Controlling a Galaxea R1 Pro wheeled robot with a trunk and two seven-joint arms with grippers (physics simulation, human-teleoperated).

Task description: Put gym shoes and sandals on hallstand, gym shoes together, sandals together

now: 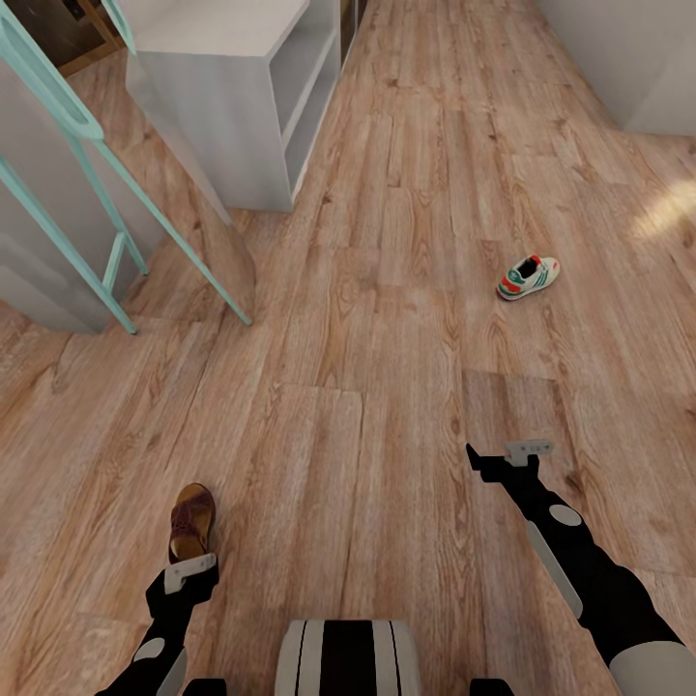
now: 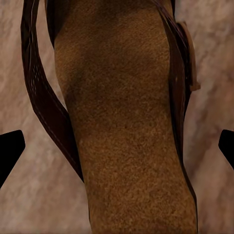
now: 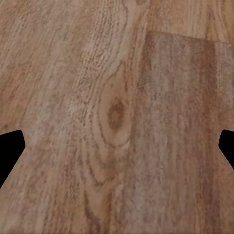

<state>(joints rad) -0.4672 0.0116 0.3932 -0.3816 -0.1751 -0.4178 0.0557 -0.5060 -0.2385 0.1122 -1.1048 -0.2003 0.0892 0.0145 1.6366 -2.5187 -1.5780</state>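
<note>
A wide wood-plank corridor floor (image 1: 387, 319) fills the scene, seen from above by the robot's head camera. At the upper left stands a pale grey shoe rack (image 1: 242, 106) with open shelves, and beside it, nearer the left edge, mint-green bars (image 1: 116, 242) lean against a grey wall. Both dark arms reach forward from the bottom edge. Out on the floor to the right, well apart from either arm, lies one white sneaker (image 1: 528, 277) with green stripes and a red tongue. Near the lower left, a reddish-brown sandal (image 1: 191, 520) lies on the floor, and the left pincer (image 1: 188, 572) hangs directly over its heel end. In the left wrist view, the sandal's tan footbed (image 2: 126, 131) lies lengthwise between the two dark fingertips (image 2: 9, 151), which stand spread wide at the frame edges, so the left pincer is released and grasping nothing. The right pincer (image 1: 527, 449) hovers over bare planks, likewise spread and empty in its own wrist view (image 3: 9, 153). The step in hand appears to be picking up this sandal; the next move likely calls for lowering the left pincer and closing on the sandal before carrying it to the rack.
</note>
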